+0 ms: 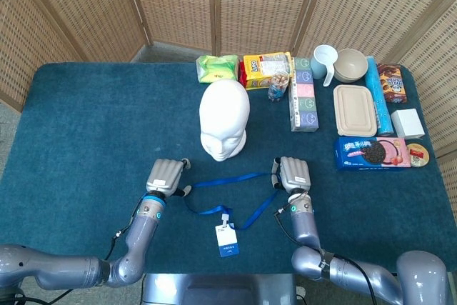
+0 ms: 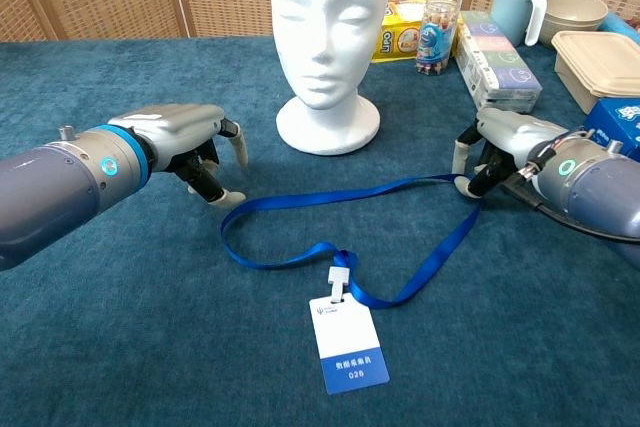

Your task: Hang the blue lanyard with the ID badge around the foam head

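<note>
The lanyard (image 2: 340,222) was bright blue, its badge (image 2: 347,345) white over a blue lower band. The head (image 2: 328,32) was plain white. The cloth (image 1: 93,126) was dark teal, the screen (image 1: 171,1) tan wicker. Both hands (image 2: 185,142) (image 2: 500,147) were silver-grey, the left wrist ringed in light blue.
</note>
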Motion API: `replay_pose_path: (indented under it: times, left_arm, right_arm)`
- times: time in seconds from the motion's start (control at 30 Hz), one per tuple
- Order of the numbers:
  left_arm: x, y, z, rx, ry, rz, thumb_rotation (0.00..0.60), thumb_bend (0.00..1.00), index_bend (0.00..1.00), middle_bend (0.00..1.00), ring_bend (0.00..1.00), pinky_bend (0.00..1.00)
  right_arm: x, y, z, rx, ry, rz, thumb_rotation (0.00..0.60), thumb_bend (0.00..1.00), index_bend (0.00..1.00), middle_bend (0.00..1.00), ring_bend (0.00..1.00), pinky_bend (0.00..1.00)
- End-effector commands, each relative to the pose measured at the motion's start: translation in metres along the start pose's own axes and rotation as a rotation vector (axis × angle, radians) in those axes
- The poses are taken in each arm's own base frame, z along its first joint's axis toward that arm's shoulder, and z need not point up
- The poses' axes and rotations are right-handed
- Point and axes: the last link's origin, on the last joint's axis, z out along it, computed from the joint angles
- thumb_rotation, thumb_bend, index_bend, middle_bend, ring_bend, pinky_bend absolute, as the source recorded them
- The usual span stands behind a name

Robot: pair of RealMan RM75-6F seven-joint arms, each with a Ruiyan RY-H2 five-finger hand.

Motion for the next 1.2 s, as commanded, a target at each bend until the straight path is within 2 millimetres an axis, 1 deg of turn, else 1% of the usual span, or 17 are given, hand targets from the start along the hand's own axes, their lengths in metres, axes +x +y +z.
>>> replay_pose_path:
  times: [0.03, 0.4, 1.0, 1.2]
  left_arm:
    - [0.000, 0.004, 0.000, -0.005, -0.019, -0.031, 0.485, 0.28, 0.31, 0.79, 1.00, 1.00]
    - [-0.008, 0.012, 0.001, 0.001, -0.051, -0.039, 0.486, 0.28, 0.31, 0.80, 1.00, 1.00]
    - [-0.012, 0.011, 0.001, 0.008, -0.049, -0.019, 0.484, 0.37, 0.34, 0.83, 1.00, 1.00]
    - [-0.012, 0.012, 0.001, 0.008, -0.044, -0.019, 0.485, 0.41, 0.38, 0.84, 1.00, 1.00]
  right_arm:
    - [0.000, 0.000, 0.000, 0.001, -0.001, 0.001, 0.600, 0.53, 0.59, 1.00, 1.00, 1.00]
    - [0.000, 0.003, 0.000, -0.005, -0.003, 0.005, 0.600, 0.53, 0.59, 1.00, 1.00, 1.00]
    - [-0.001, 0.004, 0.000, -0.006, -0.011, 0.018, 0.600, 0.54, 0.59, 1.00, 1.00, 1.00]
    - [-0.001, 0.004, 0.000, -0.006, -0.014, 0.023, 0.600, 0.54, 0.59, 1.00, 1.00, 1.00]
